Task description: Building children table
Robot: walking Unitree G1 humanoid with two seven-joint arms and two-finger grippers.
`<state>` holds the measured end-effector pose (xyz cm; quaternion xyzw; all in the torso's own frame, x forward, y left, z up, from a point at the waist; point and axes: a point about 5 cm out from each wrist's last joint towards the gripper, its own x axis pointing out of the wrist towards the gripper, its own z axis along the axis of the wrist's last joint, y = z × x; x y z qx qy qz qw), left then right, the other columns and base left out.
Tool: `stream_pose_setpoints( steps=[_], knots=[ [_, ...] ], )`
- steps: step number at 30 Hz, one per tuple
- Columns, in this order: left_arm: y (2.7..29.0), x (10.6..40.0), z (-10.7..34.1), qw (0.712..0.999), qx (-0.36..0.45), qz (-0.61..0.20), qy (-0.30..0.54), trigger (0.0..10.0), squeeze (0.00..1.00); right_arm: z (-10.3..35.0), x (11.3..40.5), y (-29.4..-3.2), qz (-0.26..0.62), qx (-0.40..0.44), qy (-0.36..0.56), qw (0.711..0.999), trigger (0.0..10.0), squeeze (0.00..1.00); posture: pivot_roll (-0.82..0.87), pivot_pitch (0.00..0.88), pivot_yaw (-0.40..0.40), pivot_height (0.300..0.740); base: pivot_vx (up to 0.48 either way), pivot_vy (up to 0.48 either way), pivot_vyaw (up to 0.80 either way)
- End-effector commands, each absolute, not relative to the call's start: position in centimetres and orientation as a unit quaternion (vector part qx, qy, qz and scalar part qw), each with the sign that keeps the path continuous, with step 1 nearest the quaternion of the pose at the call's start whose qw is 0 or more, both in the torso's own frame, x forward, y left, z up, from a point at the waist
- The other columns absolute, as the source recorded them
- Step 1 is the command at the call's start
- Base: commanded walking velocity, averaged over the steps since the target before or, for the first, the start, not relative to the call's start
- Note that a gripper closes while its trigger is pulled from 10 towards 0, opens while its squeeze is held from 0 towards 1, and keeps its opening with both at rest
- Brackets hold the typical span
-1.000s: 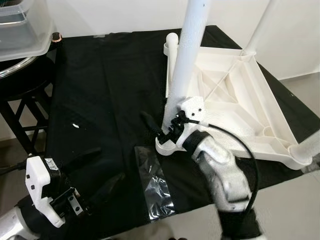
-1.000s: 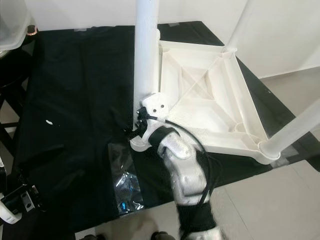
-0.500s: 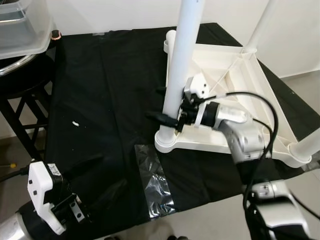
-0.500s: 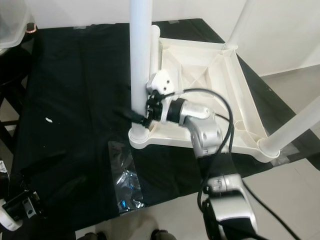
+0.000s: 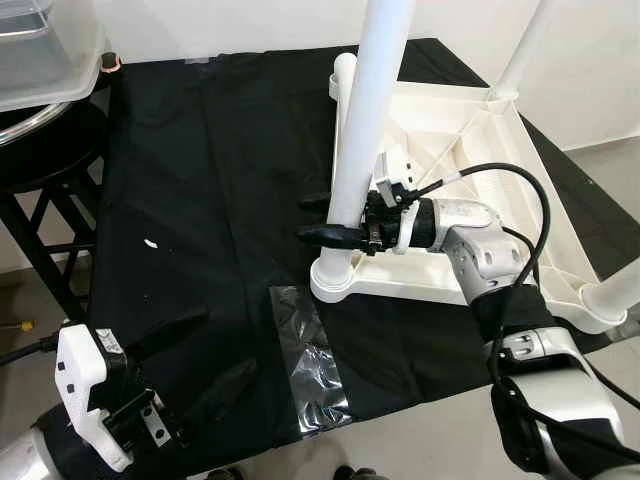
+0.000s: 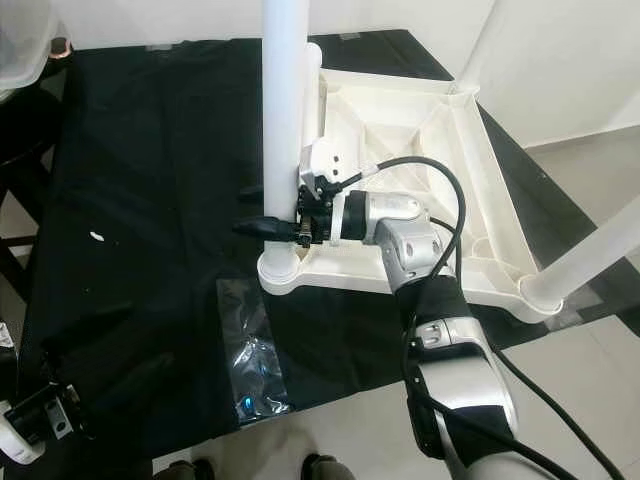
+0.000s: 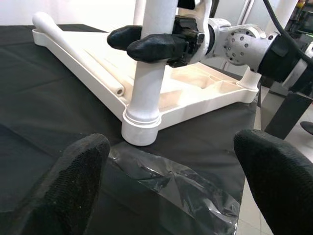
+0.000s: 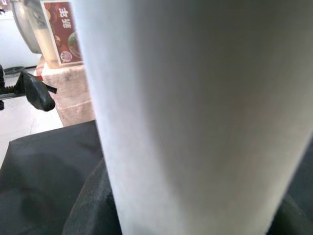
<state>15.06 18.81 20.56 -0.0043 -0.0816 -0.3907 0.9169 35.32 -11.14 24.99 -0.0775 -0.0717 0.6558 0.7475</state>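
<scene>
A white children's table top lies upside down on the black cloth. A white leg stands upright in its near-left corner socket. My right gripper reaches in from the right and is shut on this leg a little above the socket, one black finger on each side. In the right wrist view the leg is very close. My left gripper hangs open low at the front left, well apart from the table top, and its fingers point at the socket.
Two more legs stand in the right-hand corners. A loose white tube lies along the top's left edge. A clear plastic bag lies near the front edge. A plastic bin sits on a stool at the left.
My right gripper has risen from the socket and swung level, and its fingers now clasp the leg from both sides. The left gripper has hardly moved.
</scene>
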Motion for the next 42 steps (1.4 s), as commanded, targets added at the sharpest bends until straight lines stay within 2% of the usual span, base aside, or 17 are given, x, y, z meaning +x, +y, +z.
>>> stream_pose_setpoints(
  steps=[1,4,5,6,8,9,12,20,21,22,23,24,25,26,38,39,42],
  knots=[
    [18.6,14.9,20.5,0.915,0.001,-0.397,-0.074,10.0,0.00,23.6,34.6,-11.6,0.667,-0.049,-0.051,0.742,0.0,0.00,0.16,0.229,-0.089,0.740,0.000,0.000,0.00],
    [18.6,15.0,20.4,0.915,0.000,-0.397,-0.075,10.0,0.00,21.9,33.1,-11.4,0.663,-0.028,-0.037,0.747,0.0,0.00,0.15,0.227,-0.090,0.740,0.000,0.000,0.00],
    [18.6,15.1,20.3,0.914,-0.001,-0.398,-0.076,10.0,0.00,20.1,32.5,-10.6,0.617,-0.025,-0.021,0.786,0.0,0.00,0.13,0.224,-0.092,0.740,0.000,0.000,0.00],
    [18.6,15.1,20.3,0.914,-0.001,-0.398,-0.076,10.0,0.00,20.1,32.5,-10.6,0.617,-0.025,-0.021,0.786,0.0,0.00,0.13,0.224,-0.092,0.740,0.000,0.000,0.00],
    [18.7,15.3,20.3,0.913,-0.003,-0.400,-0.076,10.0,0.00,15.2,31.2,-9.5,0.371,-0.029,0.051,0.927,0.0,0.00,0.11,0.227,-0.081,0.740,0.000,0.000,0.00],
    [18.7,15.4,20.3,0.913,-0.003,-0.401,-0.077,10.0,0.00,13.4,29.8,-10.0,0.254,-0.049,0.079,0.963,0.0,0.00,0.11,0.228,-0.080,0.740,0.000,0.000,0.00],
    [18.7,15.6,20.2,0.912,-0.003,-0.403,-0.077,10.0,0.00,13.0,27.5,-9.9,0.179,-0.065,0.082,0.978,0.0,0.00,0.10,0.221,-0.075,0.740,0.000,0.000,0.00],
    [18.4,16.1,20.3,0.908,-0.004,-0.410,-0.088,10.0,0.00,15.1,28.5,-8.5,0.186,-0.052,0.054,0.980,0.0,0.00,0.09,0.194,-0.074,0.740,0.000,0.000,0.00],
    [18.4,16.2,20.3,0.908,-0.004,-0.410,-0.088,10.0,0.00,15.2,28.6,-8.4,0.187,-0.051,0.053,0.980,1.7,0.00,0.09,0.194,-0.074,0.740,0.000,0.000,0.00],
    [18.4,16.2,20.3,0.908,-0.004,-0.410,-0.088,10.0,0.00,15.2,28.6,-8.4,0.187,-0.051,0.053,0.980,1.7,0.00,0.09,0.194,-0.074,0.740,0.000,0.000,0.00],
    [18.4,16.2,20.3,0.908,-0.003,-0.410,-0.088,10.0,0.00,15.6,28.7,-8.2,0.187,-0.055,0.051,0.980,10.0,0.00,0.09,0.194,-0.074,0.740,0.000,0.000,0.00],
    [18.4,16.2,20.3,0.908,-0.003,-0.410,-0.088,10.0,0.00,15.6,28.7,-8.2,0.187,-0.055,0.051,0.980,10.0,0.00,0.09,0.194,-0.074,0.740,0.000,0.000,0.00],
    [18.4,16.2,20.3,0.908,-0.003,-0.410,-0.088,10.0,0.00,16.1,28.8,-8.1,0.192,-0.043,0.040,0.980,10.0,0.34,0.09,0.190,-0.074,0.740,0.000,0.000,0.00],
    [18.4,16.2,20.3,0.908,-0.002,-0.410,-0.089,10.0,0.00,16.6,29.0,-8.0,0.203,-0.037,0.030,0.978,10.0,1.00,0.10,0.191,-0.074,0.740,0.000,0.000,0.00],
    [18.5,16.0,20.4,0.908,-0.003,-0.410,-0.087,10.0,0.00,21.5,30.2,-8.7,0.435,-0.032,-0.047,0.898,10.0,1.00,0.11,0.207,-0.076,0.740,0.000,0.000,0.00],
    [18.4,16.0,20.4,0.908,-0.003,-0.411,-0.086,10.0,0.00,21.9,30.3,-9.0,0.475,-0.061,-0.053,0.876,10.0,0.08,0.11,0.209,-0.076,0.740,0.000,0.000,0.00],
    [18.3,15.9,20.4,0.907,-0.004,-0.411,-0.085,10.0,0.00,22.5,30.7,-9.7,0.536,-0.090,-0.052,0.838,10.0,0.00,0.12,0.216,-0.076,0.740,0.000,0.000,0.00]
  ],
)
